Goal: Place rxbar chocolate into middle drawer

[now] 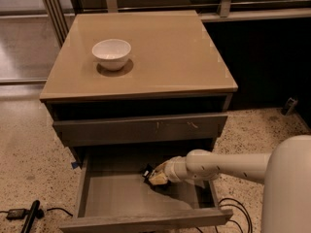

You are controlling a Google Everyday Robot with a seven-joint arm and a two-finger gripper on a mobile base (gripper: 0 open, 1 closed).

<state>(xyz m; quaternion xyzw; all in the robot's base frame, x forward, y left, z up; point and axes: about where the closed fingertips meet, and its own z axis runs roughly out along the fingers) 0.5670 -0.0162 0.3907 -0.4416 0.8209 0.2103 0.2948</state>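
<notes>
The middle drawer (121,198) is pulled open below the cabinet top, and its flat grey floor shows. My gripper (154,175) reaches in from the right and hovers just above the floor near the drawer's back middle. A small black piece (146,170) shows at the gripper's tip; it looks like the rxbar chocolate, mostly hidden by the gripper. A dark shadow lies on the floor under the gripper.
A white bowl (112,53) stands on the tan cabinet top (165,52). The closed upper drawer front (141,128) with pale scratches sits just above my arm (223,165). Cables and a black tool (29,216) lie on the speckled floor.
</notes>
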